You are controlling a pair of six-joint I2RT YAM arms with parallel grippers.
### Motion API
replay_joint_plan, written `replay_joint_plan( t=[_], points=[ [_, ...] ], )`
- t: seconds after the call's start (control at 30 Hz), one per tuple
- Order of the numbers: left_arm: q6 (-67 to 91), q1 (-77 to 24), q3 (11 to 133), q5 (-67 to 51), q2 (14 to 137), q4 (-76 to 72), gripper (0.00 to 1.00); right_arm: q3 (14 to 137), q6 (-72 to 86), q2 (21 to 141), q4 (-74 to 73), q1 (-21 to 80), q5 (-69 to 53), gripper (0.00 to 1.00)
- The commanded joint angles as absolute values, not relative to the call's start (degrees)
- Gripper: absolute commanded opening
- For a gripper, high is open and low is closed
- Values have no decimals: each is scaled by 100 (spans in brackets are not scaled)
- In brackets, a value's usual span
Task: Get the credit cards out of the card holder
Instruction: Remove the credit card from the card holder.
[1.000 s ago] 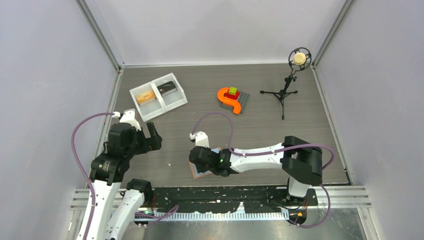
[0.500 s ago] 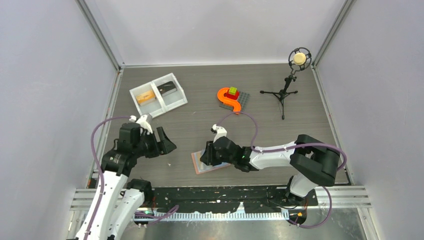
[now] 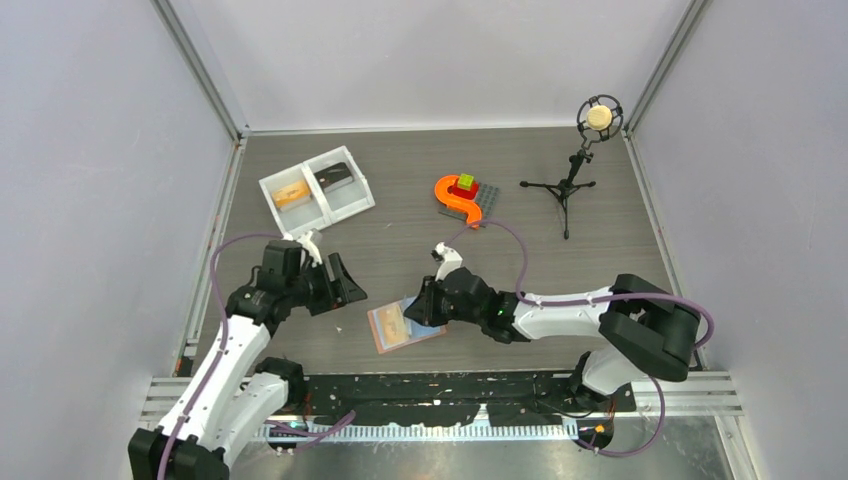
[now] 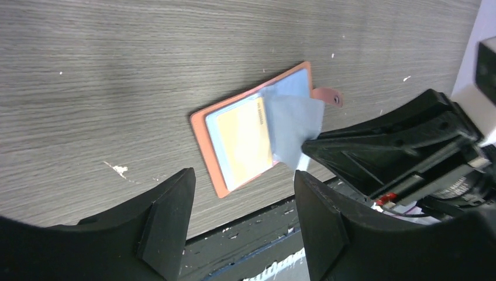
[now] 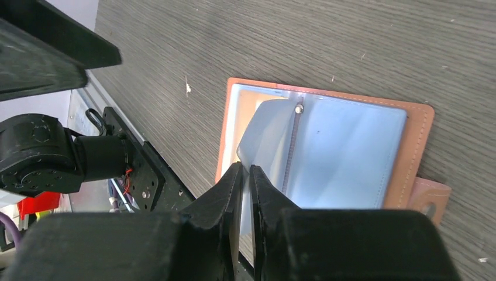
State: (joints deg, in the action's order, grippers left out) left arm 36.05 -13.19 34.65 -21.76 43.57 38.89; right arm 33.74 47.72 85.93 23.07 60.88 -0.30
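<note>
one card holder [image 5: 351, 155] flap in right tool [image 5: 245, 171]

Fingers [image 5: 225, 202] on card holder [image 5: 345, 155] flap

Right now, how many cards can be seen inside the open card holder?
1: a yellow card in the card holder pocket nearest the left gripper. More may hide under the blue flap that the right gripper pinches.

My right gripper [image 5: 243, 175] blocks the card holder's [image 3: 398, 328] right side. Open table [image 3: 560, 260] lies between it and my left gripper [image 3: 347, 287].
</note>
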Motion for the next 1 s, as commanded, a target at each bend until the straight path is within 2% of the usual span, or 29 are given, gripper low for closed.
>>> replay_joint_plan(
  t=[0.0,0.13,0.23,0.3,0.47,0.67,0.77,0.97],
  points=[
    [3729,-1393,3309,-2416,4564,3335,64,3248,4515,8143,2358,5916,-43,19],
    [3721,-1527,3312,-2346,4702,3313,64,3186,4354,7912,1642,5699,354,27],
    [3675,-1539,3309,-2173,4694,3342,64,3095,4310,7686,999,5609,775,39],
    [3597,-1543,3357,-1975,4693,3471,64,3150,4188,7370,509,5591,1094,44],
    [3544,-1541,3396,-1814,4640,3558,65,3452,4014,6820,-693,5585,1719,45],
    [3342,-1538,3604,-1771,4460,3856,65,3842,3905,6494,-1020,5814,2000,46],
    [3270,-1538,3805,-1773,4244,4038,66,4045,3857,6652,-928,6114,2066,48],
    [3285,-1538,3822,-1881,4069,3973,64,4206,3707,7292,-96,6290,1303,47]
  ],
)
